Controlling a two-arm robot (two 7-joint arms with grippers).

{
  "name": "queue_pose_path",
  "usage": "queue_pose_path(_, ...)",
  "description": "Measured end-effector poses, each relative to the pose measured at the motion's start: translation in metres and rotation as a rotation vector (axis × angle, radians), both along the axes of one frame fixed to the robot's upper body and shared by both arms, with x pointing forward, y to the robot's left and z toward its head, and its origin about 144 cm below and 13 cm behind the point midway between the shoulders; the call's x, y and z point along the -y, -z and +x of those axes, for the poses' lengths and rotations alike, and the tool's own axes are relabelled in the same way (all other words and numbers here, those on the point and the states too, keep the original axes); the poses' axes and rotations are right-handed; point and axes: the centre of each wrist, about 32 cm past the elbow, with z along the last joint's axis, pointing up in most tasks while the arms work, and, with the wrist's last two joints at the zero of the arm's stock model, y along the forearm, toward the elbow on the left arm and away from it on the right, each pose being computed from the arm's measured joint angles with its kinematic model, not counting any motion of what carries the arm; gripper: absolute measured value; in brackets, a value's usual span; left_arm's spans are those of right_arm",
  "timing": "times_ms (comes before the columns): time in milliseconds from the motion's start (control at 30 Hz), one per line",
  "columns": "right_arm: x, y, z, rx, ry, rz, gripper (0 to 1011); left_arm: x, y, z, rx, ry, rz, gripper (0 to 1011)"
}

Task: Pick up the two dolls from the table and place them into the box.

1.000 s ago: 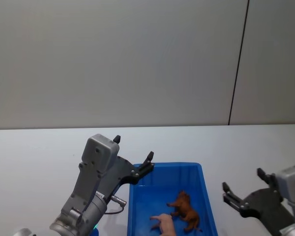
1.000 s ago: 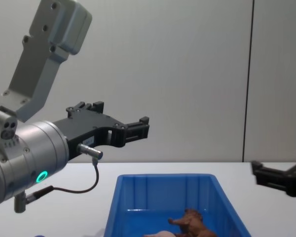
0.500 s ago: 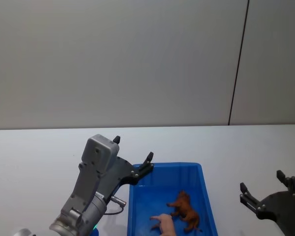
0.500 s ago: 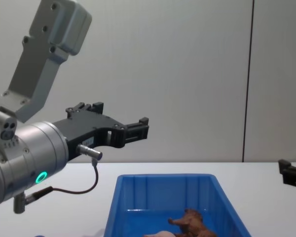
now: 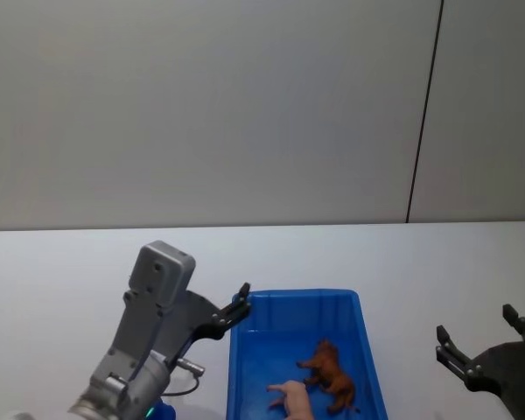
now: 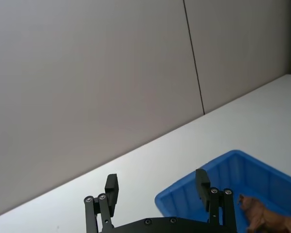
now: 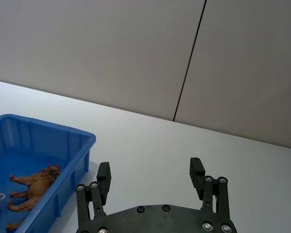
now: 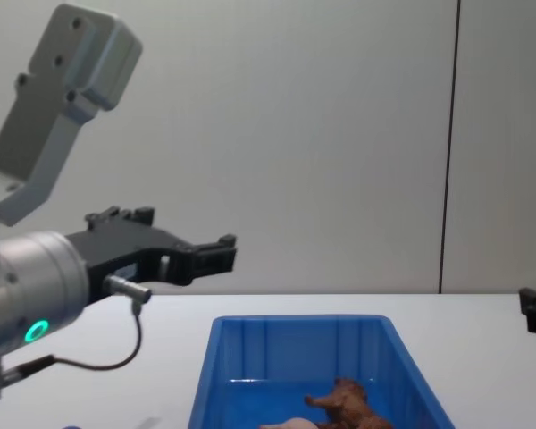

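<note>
The blue box (image 5: pixel 297 297) stands on the white table (image 5: pixel 61 271) in front of me. Both dolls lie inside it: the shaggy reddish-brown one (image 5: pixel 330 376) on its side, the pale-pink one (image 5: pixel 293 398) just nearer me. My left gripper (image 5: pixel 234 306) hovers open and empty beside the box's left far corner. In the left wrist view its fingers (image 6: pixel 111 187) stand wide apart with the box (image 6: pixel 223 167) and the brown doll (image 6: pixel 262 218) beyond. My right gripper (image 5: pixel 475 325) hangs open and empty to the right of the box, clear of its wall (image 7: pixel 80 145).
A plain grey wall with a dark vertical seam (image 5: pixel 424 114) rises behind the table. White tabletop stretches to the left of the box and to its right (image 7: pixel 150 141). The left arm's grey housing (image 8: pixel 67 63) stands tall over the left side.
The left gripper has drawn back to the left, off the box's far corner. The right gripper has pulled back to the right and nearer me. Both dolls lie unmoved.
</note>
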Motion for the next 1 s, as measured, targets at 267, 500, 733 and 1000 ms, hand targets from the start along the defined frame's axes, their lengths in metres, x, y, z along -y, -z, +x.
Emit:
queue_pose_path(267, 0.001, 0.0, -0.001, 0.001, 0.005, -0.001, 1001, -0.012, -0.001, -0.011, -0.089, -0.06, 0.01, 1001)
queue_pose_path(500, 0.001, 0.0, -0.001, 0.001, 0.008, 0.0, 1001, -0.021, 0.002, -0.02, -0.156, -0.108, 0.018, 1001)
queue_pose_path(733, 0.002, 0.0, -0.001, 0.002, 0.009, -0.001, 1001, -0.028, 0.007, -0.027, -0.222, -0.146, 0.013, 1001)
queue_pose_path(1000, 0.002, 0.0, -0.002, 0.002, 0.01, -0.001, 1001, -0.033, 0.016, -0.033, -0.287, -0.179, 0.005, 1001)
